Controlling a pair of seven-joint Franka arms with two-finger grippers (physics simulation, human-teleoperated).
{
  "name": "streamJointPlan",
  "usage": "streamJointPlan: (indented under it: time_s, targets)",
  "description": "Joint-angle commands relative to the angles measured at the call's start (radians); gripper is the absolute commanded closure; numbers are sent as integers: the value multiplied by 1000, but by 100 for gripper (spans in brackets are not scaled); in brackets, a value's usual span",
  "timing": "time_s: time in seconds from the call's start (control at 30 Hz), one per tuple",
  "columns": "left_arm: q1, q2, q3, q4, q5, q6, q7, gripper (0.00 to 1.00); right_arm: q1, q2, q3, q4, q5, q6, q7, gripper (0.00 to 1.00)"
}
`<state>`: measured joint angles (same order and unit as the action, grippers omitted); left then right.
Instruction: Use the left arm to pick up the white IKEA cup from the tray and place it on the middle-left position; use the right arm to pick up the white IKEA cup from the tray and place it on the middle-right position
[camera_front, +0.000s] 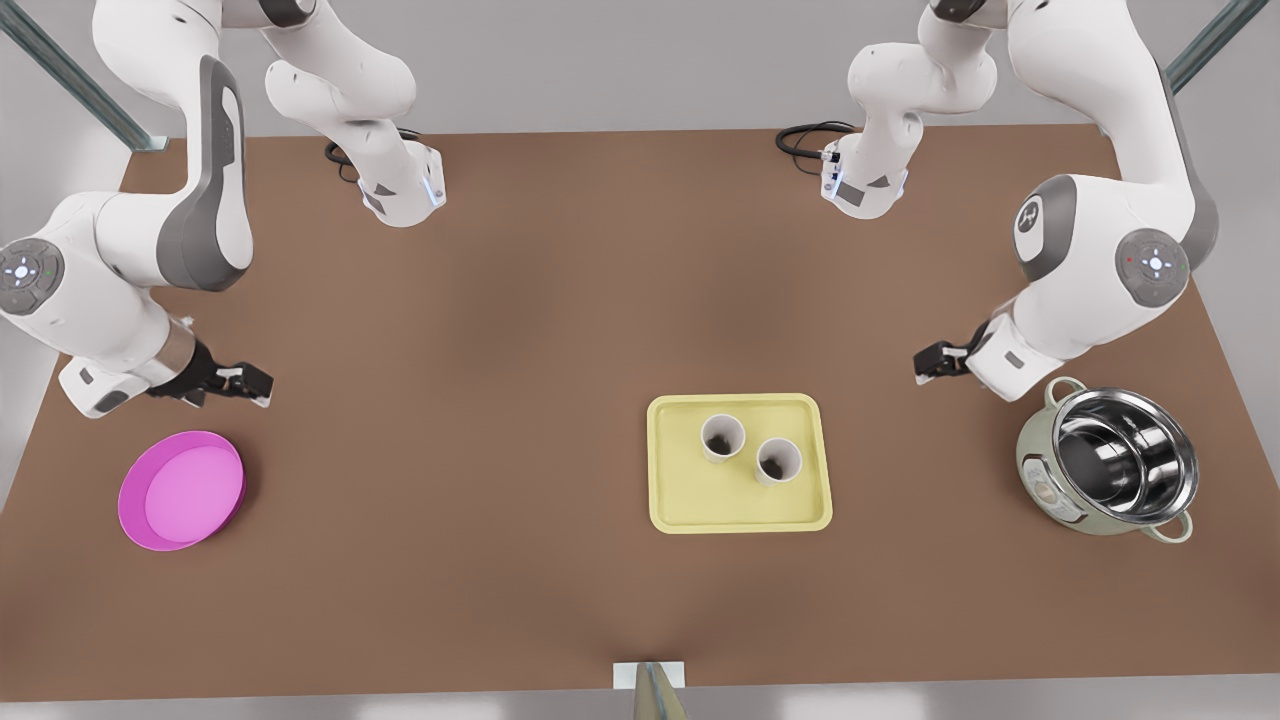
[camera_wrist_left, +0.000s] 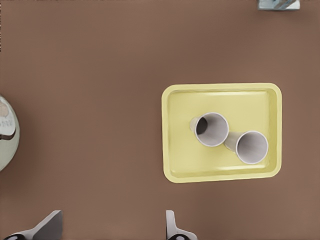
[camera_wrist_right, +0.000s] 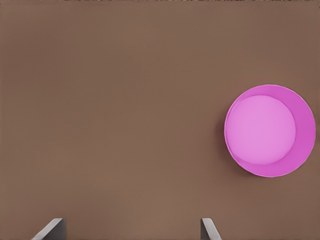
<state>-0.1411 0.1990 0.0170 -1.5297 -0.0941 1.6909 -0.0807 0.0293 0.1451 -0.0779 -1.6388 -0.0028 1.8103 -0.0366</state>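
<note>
Pale-yellow tray (camera_front: 740, 510) flat on the brown table (camera_front: 520, 400), right of centre in the front view. On the tray, upright and mouth-up: first cup (camera_front: 722, 437), white, toward the front view's left; second cup (camera_front: 778, 461), white, just beside it toward the front view's right; contact between the two not resolvable. Left gripper (camera_front: 922, 364) at the front view's right, raised over bare table between tray and pot (camera_front: 1110, 470), fingers (camera_wrist_left: 50, 225) spread apart, grasping nothing. Right gripper (camera_front: 260, 384) at the front view's left, near the pink dish (camera_front: 183, 490) and well apart from the tray, fingers (camera_wrist_right: 52, 227) likewise spread, empty. Both cups untouched, clear of either gripper.
</note>
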Motion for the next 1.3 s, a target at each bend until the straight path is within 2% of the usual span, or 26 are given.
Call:
streamJointPlan:
  time_s: [0.0,0.07,0.1,0.17,0.27,0.37,0.5,0.6,0.9,1.07,1.17,1.2,1.23,1.27]
  targets:
    - [-2,-1,-2,2,8,39,-24,0,0,-1,1,1,0,37,-19,0]
    - [-47,26,-8,22,-3,49,-24,0,0,-1,0,1,0,37,-17,0]
    - [-144,95,-15,34,5,88,-47,0,9,5,18,10,-2,35,-20,0]
    - [-264,214,-15,109,22,147,-295,0,130,74,43,99,4,34,-12,0]
    - [-282,296,-15,102,77,303,-379,0,305,192,61,209,1,35,-9,0]
    - [-276,364,-14,79,89,319,-378,0,359,251,67,241,18,78,-11,0]
    - [-201,381,-9,13,100,391,-254,0,400,412,153,419,24,83,132,0]
    - [-201,402,-9,-4,99,424,-258,0,451,513,155,510,20,115,190,0]
    - [-202,413,-11,-76,94,512,-261,0,584,708,142,613,15,291,409,0]
    - [-232,453,-15,-78,86,573,-323,0,662,817,135,691,17,550,494,1]
    - [-233,465,-17,-78,60,593,-324,0,673,854,138,711,17,609,491,1]
    - [-235,470,-17,-78,59,599,-326,6,675,863,142,712,17,610,486,1]
    - [-235,470,-17,-76,59,599,-324,20,676,869,144,712,17,632,483,2]
    - [-233,468,-17,-75,59,599,-324,48,686,896,148,714,17,664,483,2]
